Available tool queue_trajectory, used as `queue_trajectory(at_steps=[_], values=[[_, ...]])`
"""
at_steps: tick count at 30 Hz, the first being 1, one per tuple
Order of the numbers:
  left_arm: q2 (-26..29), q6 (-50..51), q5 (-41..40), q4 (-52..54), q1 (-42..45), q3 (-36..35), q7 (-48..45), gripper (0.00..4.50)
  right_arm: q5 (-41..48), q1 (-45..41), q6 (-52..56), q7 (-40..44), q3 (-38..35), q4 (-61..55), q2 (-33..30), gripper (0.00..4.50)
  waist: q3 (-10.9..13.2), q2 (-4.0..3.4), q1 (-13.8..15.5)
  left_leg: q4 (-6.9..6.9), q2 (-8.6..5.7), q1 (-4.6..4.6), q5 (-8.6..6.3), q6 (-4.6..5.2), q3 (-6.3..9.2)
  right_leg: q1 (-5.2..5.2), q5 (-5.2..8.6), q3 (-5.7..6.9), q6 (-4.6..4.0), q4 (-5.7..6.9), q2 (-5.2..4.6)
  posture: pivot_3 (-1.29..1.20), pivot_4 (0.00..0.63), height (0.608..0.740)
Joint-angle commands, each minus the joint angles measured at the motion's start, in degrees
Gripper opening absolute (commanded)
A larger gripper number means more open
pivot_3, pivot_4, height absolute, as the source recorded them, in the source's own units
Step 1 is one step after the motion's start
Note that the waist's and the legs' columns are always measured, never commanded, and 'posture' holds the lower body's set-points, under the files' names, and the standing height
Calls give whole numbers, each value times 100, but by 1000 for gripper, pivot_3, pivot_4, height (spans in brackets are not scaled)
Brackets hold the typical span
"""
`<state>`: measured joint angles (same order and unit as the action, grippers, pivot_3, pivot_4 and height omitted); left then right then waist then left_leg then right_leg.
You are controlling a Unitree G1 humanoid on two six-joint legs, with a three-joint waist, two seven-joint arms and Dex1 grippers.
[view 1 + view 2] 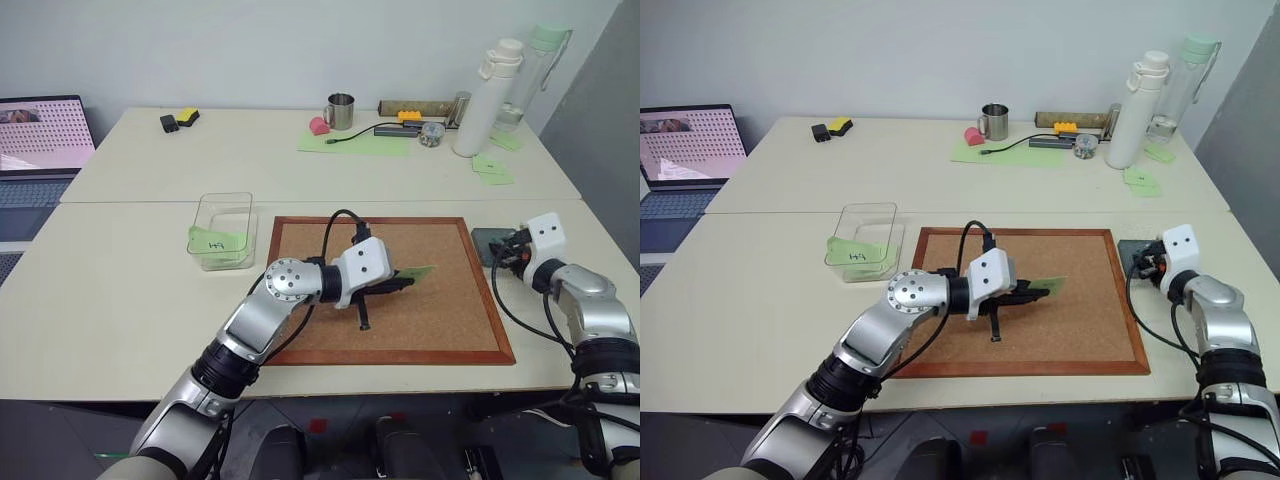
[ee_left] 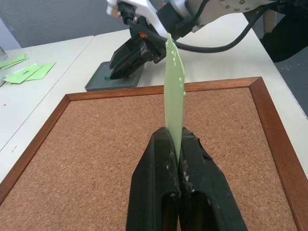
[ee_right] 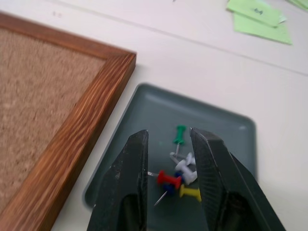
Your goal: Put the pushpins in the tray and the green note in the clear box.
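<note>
Head views: left end effector [image 1: 385, 287] is hovering over the corkboard [image 1: 450, 320], clamped shut on the green note [image 1: 417, 272], which is sticking out past the fingertips toward the robot's right. The clear box [image 1: 222, 228] is sitting on the counter [image 1: 110, 290] just beside the corkboard's left edge, well apart from the held note; another green note marked "H9" [image 1: 215, 241] is already lying inside it. Right end effector [image 1: 1145, 262] is hanging over the tray [image 1: 1132, 251], just beside the corkboard's right edge.

Left wrist view: the two black fingers [image 2: 156, 173] are pressing together on the green note's lower edge, note standing up edge-on, so no writing is readable on it. The right end effector is showing beyond, over the tray.

Right wrist view: right end effector is parted and holding nothing, jaws straddling a small pile of pins in the tray. Green pushpin [image 3: 179, 134] and red pushpin [image 3: 167, 177] are both lying in there, with white, yellow and blue ones.

Progress: pushpin part is looking done; note is lifted but not yet in the clear box, so carrying it across leftward and releasing is what's left. Readable writing: just "H9".
</note>
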<state>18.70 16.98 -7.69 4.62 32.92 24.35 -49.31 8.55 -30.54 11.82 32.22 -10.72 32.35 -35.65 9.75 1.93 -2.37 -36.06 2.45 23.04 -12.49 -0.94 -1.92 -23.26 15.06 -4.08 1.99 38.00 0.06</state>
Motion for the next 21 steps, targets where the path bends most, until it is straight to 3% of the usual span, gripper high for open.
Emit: queue_trajectory(at_steps=[1, 7, 12, 18, 21], values=[[-107, 27, -90, 91, 110, -219, 46, 0, 300, -221, -134, -7, -378, -426, -139, 1415, 0, 0, 2, 0, 0, 0, 0, 0, 0, 0, 0, 0, 0, 0, 0, 0, 150, 740], [64, 435, -191, 237, 64, -754, 256, 0, 773, -17, 492, 476, -477, -1491, -349, 1415, 1, -1, 2, 0, 1, 0, 0, 0, 3, 0, 0, 3, 0, 1, 1, 0, 150, 740], [318, 1502, -599, 770, -146, -2228, 1170, 0, 2432, 904, 2049, 1649, -303, -4298, -727, 1415, 7, -8, 4, 0, 12, 3, 0, 0, 17, 1, 1, 7, 1, 0, 11, 0, 150, 740], [679, 1940, -472, 736, -296, -3449, 2183, 0, 4212, 988, 3473, 971, -277, -6497, -555, 1415, 10, -3, -10, -2, 21, -1, 0, 0, 39, 6, 14, 16, 23, 6, 18, 0, 150, 740], [753, 1856, -205, 369, -335, -3720, 2781, 0, 4513, 920, 3688, 609, 71, -7080, -364, 1415, 13, 9, 10, -4, 21, -3, 0, -1, 37, 6, 11, 16, 24, 7, 10, 0, 150, 740]])
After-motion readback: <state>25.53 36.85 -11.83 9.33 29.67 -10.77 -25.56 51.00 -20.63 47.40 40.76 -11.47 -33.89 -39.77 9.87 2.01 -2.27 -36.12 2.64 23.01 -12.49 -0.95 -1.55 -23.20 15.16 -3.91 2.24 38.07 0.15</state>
